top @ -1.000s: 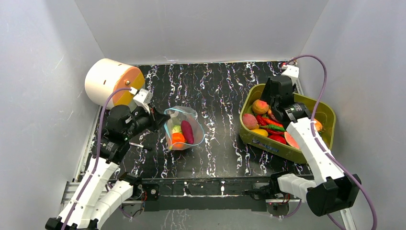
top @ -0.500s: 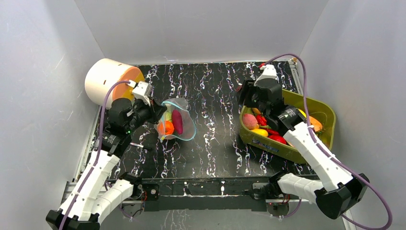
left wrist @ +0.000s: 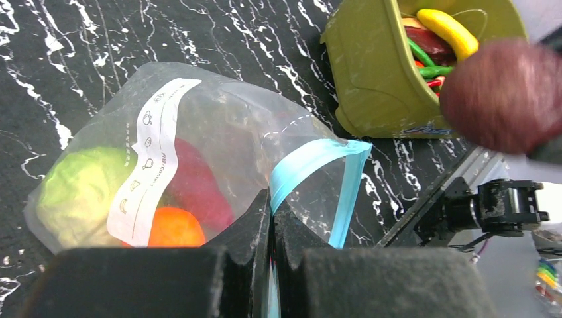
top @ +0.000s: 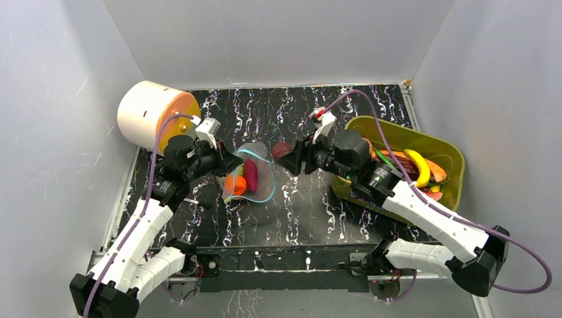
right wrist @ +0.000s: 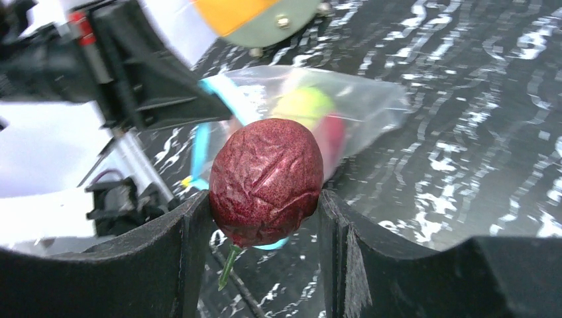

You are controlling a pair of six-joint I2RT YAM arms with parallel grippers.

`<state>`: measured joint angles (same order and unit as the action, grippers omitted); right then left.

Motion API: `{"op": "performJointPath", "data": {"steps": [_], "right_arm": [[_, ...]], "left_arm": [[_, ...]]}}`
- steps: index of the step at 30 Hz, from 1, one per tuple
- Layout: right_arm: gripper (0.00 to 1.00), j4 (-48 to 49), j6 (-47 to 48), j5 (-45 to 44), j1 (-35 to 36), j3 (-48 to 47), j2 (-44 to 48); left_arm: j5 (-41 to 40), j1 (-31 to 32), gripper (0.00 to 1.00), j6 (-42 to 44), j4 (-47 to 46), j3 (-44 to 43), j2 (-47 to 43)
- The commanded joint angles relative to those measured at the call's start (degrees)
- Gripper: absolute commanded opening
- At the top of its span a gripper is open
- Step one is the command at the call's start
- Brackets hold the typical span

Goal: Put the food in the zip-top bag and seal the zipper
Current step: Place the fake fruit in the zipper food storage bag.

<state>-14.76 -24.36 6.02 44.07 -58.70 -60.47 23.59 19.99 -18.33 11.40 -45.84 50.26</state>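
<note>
The zip-top bag (top: 255, 182) lay left of the middle in the top view. Its cabbage (left wrist: 79, 192), orange (left wrist: 173, 227) and sweet potato (left wrist: 195, 185) were partly hidden behind a white label (left wrist: 149, 165). The left gripper (left wrist: 270, 218) pinched the blue zipper (left wrist: 311, 159) tight, and the right gripper (right wrist: 265, 202) squeezed a wrinkly dark red fruit (right wrist: 267, 175) just right of the bag.

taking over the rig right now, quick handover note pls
Left gripper: shut on the light blue-teal zipper strip, holding the clear crinkly zip-top bag with its mouth open.
Right gripper: shut on a dark red wrinkled round toy fruit, in the air between the olive-green plastic bin and the bag mouth.
Done: green cabbage, orange and purple sweet potato are in the bag.
Left: drop this fruit in, fetch the yellow banana and other bin food, seal the zipper.
</note>
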Motion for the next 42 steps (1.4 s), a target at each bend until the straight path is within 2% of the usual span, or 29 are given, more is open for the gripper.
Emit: {"op": "performJointPath", "data": {"steps": [1,8,12,18,24,30,35,40,42], "right_arm": [[0.39,10.66,1.97,3.86,6.93,0.66,-1.68],[0.4,13.53,6.1,0.65,10.44,0.33,-8.37],[0.41,15.06,9.16,-3.14,10.73,2.09,-10.72],[0.41,16.8,10.81,-8.84,11.25,2.15,-14.43],[0.46,18.96,12.39,-12.18,11.56,0.44,-18.63],[0.47,28.37,19.72,-13.04,11.5,1.94,-23.56],[0.57,35.04,18.84,-11.73,11.55,2.73,-24.17],[0.71,34.16,15.93,-11.39,11.56,2.55,-24.54],[0.72,33.25,14.42,-12.29,11.55,2.59,-23.79]], "left_arm": [[4.27,0.11,0.0,-3.15,-2.17,-0.5,-0.09],[5.79,0.1,0.0,-5.54,-1.87,-2.26,0.07],[6.85,0.06,0.0,-7.96,-5.06,0.2,-2.33],[8.47,0.09,0.0,-9.55,-5.05,0.53,-2.22],[9.7,0.1,0.0,-11.63,-6.35,1.45,-3.03],[9.49,0.1,0.0,-14.25,-7.87,2.88,-3.78],[8.97,0.06,0.0,-15.3,-8.54,3.48,-4.52],[7.97,0.09,0.0,-14.94,-8.67,3.61,-4.61],[7.98,0.09,0.0,-14.94,-8.62,3.25,-4.24]]}}
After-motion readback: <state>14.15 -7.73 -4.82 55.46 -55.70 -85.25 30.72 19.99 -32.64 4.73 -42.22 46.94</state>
